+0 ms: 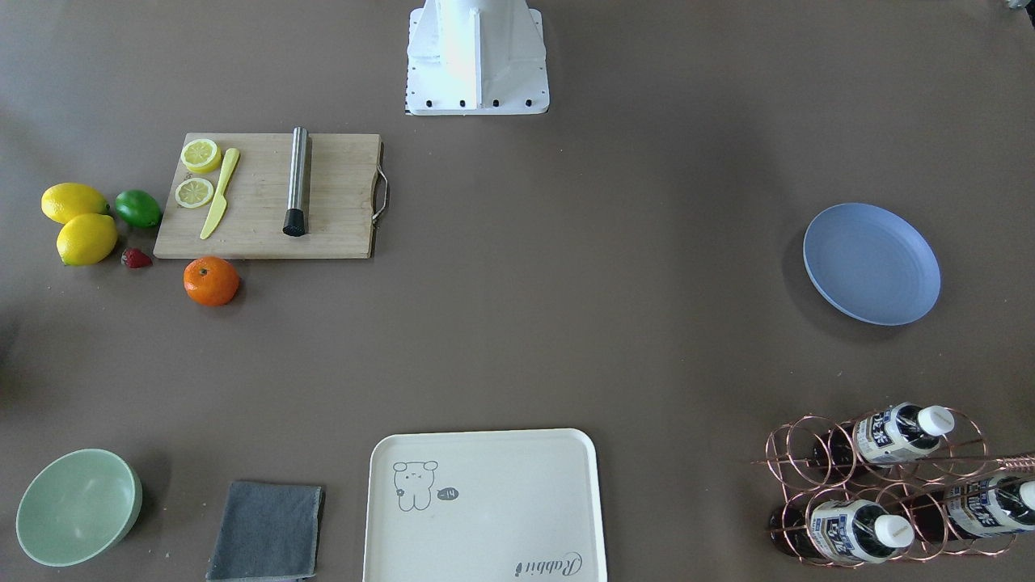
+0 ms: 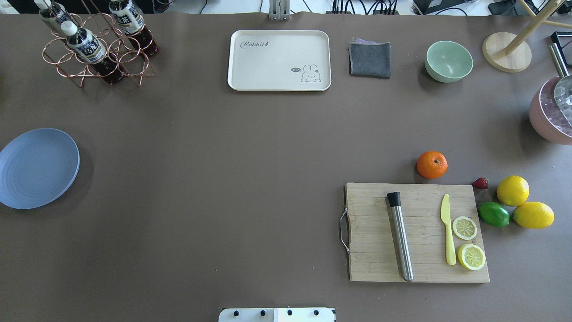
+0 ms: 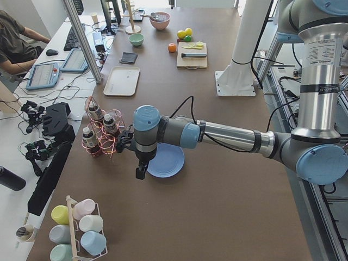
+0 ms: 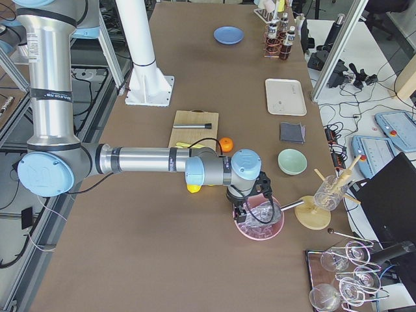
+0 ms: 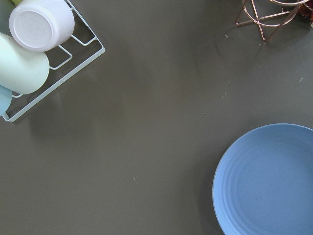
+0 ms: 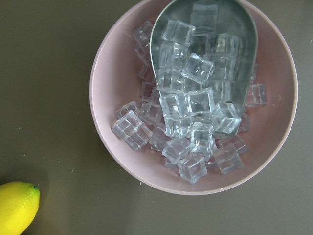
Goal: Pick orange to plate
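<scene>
By cutting board (image 2: 371,232), orange (image 2: 432,164) sits well apart from plate (image 2: 38,167); L tool (image 3: 140,172), R tool (image 4: 249,211): spread/pinched can't tell.

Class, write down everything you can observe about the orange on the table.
The orange is small, round, slightly flattened, bright and whole. Its dark stem dimple faces up. It rests on the brown table, close beside the wooden cutting board, on its side away from the robot, apart from the strawberry. Nothing grips it.
</scene>
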Available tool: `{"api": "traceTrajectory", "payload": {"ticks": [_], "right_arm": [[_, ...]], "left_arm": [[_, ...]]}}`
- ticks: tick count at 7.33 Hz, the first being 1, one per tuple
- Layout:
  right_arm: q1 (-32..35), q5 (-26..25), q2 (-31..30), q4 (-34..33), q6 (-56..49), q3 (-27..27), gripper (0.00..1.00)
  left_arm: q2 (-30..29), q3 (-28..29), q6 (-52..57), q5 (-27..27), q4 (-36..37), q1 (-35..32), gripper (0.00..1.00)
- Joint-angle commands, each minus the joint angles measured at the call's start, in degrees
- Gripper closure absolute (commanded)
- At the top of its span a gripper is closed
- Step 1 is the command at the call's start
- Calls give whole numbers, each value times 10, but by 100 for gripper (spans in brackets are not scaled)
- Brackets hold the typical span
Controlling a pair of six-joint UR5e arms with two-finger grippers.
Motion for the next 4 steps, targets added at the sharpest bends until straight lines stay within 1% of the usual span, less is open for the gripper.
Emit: {"api": "traceTrajectory", "payload": {"ticks": [1, 2, 4], "right_arm": [[-1, 0, -1, 0, 0, 0, 0], [-1, 0, -1, 0, 0, 0, 0], [-1, 0, -1, 1, 0, 1, 0]], "left_arm": [[11, 6, -1, -1, 4, 0, 3], [15, 13, -1, 3, 0, 5, 3], [16, 12, -2, 3, -2, 25, 2]]}}
